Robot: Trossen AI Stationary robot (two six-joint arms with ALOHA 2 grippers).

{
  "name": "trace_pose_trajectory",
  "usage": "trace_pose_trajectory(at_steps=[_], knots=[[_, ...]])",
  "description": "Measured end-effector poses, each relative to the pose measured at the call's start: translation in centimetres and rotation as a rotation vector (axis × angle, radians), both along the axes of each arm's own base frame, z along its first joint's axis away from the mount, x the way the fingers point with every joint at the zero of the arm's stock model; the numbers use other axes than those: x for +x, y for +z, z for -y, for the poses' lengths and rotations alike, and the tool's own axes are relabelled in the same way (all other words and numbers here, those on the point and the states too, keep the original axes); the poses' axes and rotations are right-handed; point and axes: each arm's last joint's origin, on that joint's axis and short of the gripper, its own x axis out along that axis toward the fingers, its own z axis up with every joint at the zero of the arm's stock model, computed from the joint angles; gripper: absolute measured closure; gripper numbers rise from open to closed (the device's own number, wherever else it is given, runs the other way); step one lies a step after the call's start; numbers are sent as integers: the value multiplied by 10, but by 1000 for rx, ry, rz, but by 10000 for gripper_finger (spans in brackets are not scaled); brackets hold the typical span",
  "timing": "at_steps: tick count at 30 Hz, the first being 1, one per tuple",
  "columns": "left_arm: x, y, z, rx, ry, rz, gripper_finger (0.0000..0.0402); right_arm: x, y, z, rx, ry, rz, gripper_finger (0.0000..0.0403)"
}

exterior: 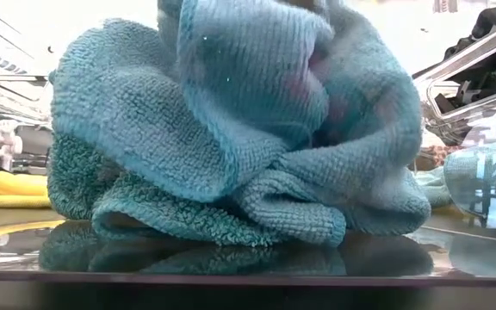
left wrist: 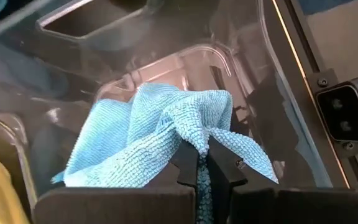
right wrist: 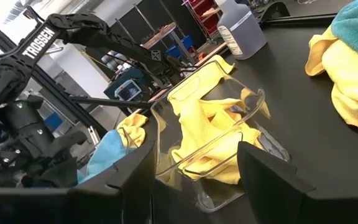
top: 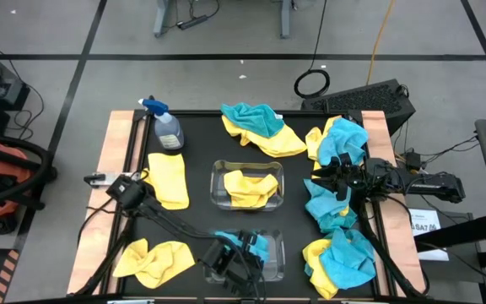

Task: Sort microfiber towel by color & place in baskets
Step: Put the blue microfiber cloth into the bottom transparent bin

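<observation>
Left gripper (left wrist: pixel 202 163) is pinched tight on blue towel (left wrist: pixel 160 134) inside near basket (left wrist: pixel 185 59); release low. Right gripper (right wrist: pixel 194 165) waits wide, empty.

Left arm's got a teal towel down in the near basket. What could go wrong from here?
1. The left gripper is shut on the teal towel; lifting before release could drag it back out of the near basket.
2. The open right gripper waits beside piled towels and may snag two colors.
</observation>
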Motion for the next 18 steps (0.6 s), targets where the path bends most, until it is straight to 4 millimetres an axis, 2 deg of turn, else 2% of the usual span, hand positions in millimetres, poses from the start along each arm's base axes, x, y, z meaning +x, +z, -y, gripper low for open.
trace_pose_trajectory(at_steps=[6, 18], knots=[[9, -4, -8, -19, 37, 6, 389, 0, 0, 0, 0, 0, -1, 188], [23, -33, -20, -35, 54, -64, 378, 0, 0, 0, 0, 0, 0, 188]])
